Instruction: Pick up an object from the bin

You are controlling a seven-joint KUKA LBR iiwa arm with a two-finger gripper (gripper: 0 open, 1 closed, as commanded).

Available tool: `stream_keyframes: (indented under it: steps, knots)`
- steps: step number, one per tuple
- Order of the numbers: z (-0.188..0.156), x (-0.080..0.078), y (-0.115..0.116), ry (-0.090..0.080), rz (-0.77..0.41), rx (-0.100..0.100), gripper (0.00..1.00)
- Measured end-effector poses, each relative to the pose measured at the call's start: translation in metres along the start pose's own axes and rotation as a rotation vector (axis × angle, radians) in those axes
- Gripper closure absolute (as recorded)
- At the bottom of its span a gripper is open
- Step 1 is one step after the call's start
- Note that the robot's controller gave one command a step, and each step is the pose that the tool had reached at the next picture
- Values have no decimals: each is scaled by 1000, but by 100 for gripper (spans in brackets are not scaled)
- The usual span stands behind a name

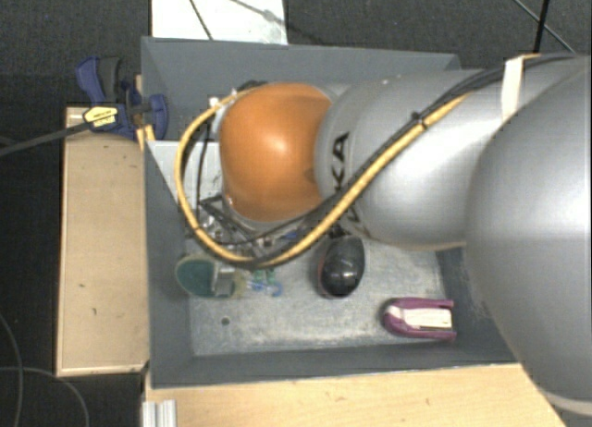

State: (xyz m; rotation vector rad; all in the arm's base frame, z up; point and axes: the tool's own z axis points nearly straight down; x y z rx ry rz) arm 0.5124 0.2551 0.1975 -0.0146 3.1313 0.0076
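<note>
Nearest, at the bin's (305,347) 5 o'clock, lies a purple-and-white stapler-like thing (421,317). A dark oval lump (340,266) sits near centre and a teal disc (194,277) at 8 o'clock. The end effector (225,229) is over that disc, close to the 9 o'clock wall, so a descent could scrape the wall or nudge the disc away. Whether it is wide or narrow I cannot tell. The arm (416,166) slants in from 3 o'clock, its orange cover (273,148) uppermost.
</note>
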Motion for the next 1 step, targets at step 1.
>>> stream_keyframes:
  steps: [1]
  knots:
    - [-66,1,-5,3,-298,1,100]
